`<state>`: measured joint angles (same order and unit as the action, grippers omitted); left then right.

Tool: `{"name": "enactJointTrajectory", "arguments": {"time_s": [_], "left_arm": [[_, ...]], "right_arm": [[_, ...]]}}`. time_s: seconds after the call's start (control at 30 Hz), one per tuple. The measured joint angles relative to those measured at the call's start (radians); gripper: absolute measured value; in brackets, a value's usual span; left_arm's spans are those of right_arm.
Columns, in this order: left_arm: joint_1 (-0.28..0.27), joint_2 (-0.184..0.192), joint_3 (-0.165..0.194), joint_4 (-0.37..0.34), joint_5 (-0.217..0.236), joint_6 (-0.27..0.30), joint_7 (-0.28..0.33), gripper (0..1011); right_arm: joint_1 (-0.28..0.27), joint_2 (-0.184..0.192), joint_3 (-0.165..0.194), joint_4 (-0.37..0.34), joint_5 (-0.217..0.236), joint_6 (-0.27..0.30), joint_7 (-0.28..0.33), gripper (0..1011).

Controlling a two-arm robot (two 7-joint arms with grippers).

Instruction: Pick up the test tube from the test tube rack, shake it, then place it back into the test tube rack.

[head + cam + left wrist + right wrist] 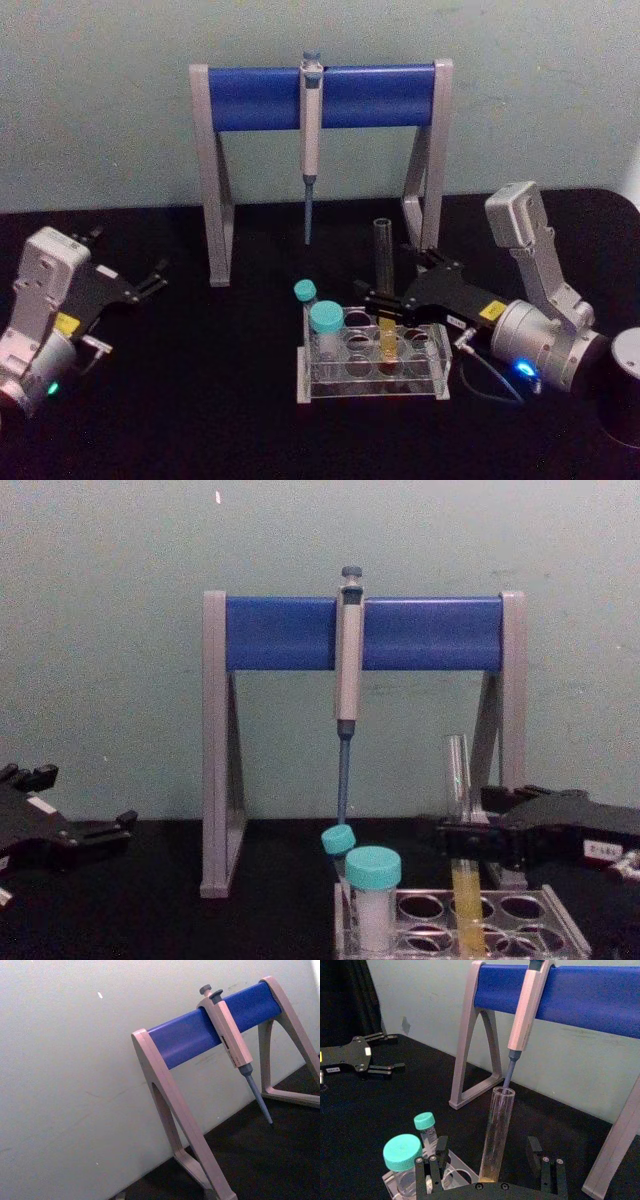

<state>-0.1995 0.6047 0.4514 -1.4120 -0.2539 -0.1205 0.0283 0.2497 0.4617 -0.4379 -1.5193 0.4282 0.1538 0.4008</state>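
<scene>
One test tube (384, 268), with yellow liquid in its lower part, stands upright in the clear rack (370, 392) on the black tabletop (200, 400), just right of two teal-capped vials (325, 320). The right tool (380, 310) straddles the tube with its fingers open and a gap on each side, so nothing is gripped. The left tool (153, 279) is parked open, well off to the left. By my reading, the lift, the shake and the return are all left to do.

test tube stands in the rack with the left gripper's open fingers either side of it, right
No, it's the right gripper, not the left; the head view shows it. Its open fingers sit either side of the test tube, which stands in the test tube rack.
</scene>
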Motion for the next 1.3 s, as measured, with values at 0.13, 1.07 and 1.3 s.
{"name": "enactJointTrajectory", "arguments": {"time_s": [0.13, 1.07, 1.3], "left_arm": [[0.000, 0.000, 0.000, 0.000, 0.000, 0.000, 0.000, 1010], [0.000, 0.000, 0.000, 0.000, 0.000, 0.000, 0.000, 1010], [0.000, 0.000, 0.000, 0.000, 0.000, 0.000, 0.000, 1010]], "right_arm": [[0.010, -0.015, -0.001, 0.015, -0.008, 0.000, 0.007, 1000], [0.011, -0.018, 0.001, 0.017, -0.011, -0.002, 0.008, 716], [0.011, -0.017, 0.001, 0.016, -0.010, -0.003, 0.008, 514]]}}
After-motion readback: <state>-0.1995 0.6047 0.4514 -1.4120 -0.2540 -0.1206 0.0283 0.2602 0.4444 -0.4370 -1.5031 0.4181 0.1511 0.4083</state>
